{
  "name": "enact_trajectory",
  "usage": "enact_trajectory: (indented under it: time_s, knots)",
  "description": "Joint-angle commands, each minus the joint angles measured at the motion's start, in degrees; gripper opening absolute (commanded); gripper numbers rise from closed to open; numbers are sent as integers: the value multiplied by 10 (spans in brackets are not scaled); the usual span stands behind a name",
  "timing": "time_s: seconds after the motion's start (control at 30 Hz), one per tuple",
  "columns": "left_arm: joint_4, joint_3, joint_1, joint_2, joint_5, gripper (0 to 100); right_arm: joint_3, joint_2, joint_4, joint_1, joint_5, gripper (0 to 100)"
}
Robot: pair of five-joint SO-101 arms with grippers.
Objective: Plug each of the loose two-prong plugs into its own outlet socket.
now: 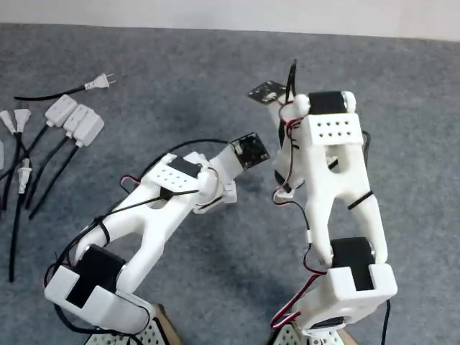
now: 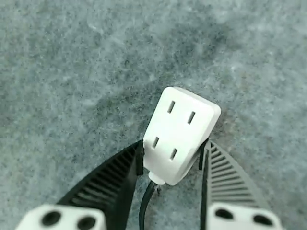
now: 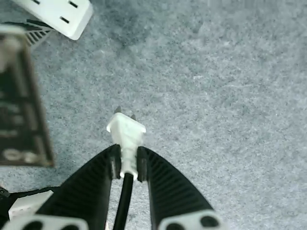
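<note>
My left gripper (image 2: 172, 148) is part open around a white outlet socket (image 2: 180, 132) with two pairs of slots, its black cord running back between the fingers, just above the grey carpet. My right gripper (image 3: 128, 155) is shut on a white two-prong plug (image 3: 125, 130), prongs pointing away from me over the carpet. That same socket (image 3: 60, 14) appears in the right wrist view, a short way off to one side of the plug. From above, the left arm (image 1: 165, 194) and right arm (image 1: 334, 165) meet near the middle of the carpet.
At the far left of the carpet lie three more white sockets (image 1: 75, 118) with black cords, one loose plug (image 1: 100, 81) behind them and several other plugs (image 1: 21, 118) at the edge. The left arm's camera board (image 3: 21, 105) sits close beside my right gripper.
</note>
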Motion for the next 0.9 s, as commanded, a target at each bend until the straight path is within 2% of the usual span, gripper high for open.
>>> enact_trajectory:
  time_s: [0.0,0.3,0.5,0.6,0.7,0.8,0.87]
  knots:
    - [-11,-11,-35,-30,0,196,-15,-16,12,-7,-9,7]
    - [77,9,-53,-194,9,197,3,-15,12,-38,-10,7]
    - [78,76,-36,-217,11,197,17,-15,11,-65,-4,7]
    - [79,49,-87,-220,33,197,15,-15,11,-91,47,7]
    - [84,15,-167,-221,63,197,15,-15,9,-121,100,7]
    - [92,5,-247,-218,76,197,15,-19,9,-143,244,7]
    - [91,13,-285,-218,75,197,-5,-15,9,-155,307,7]
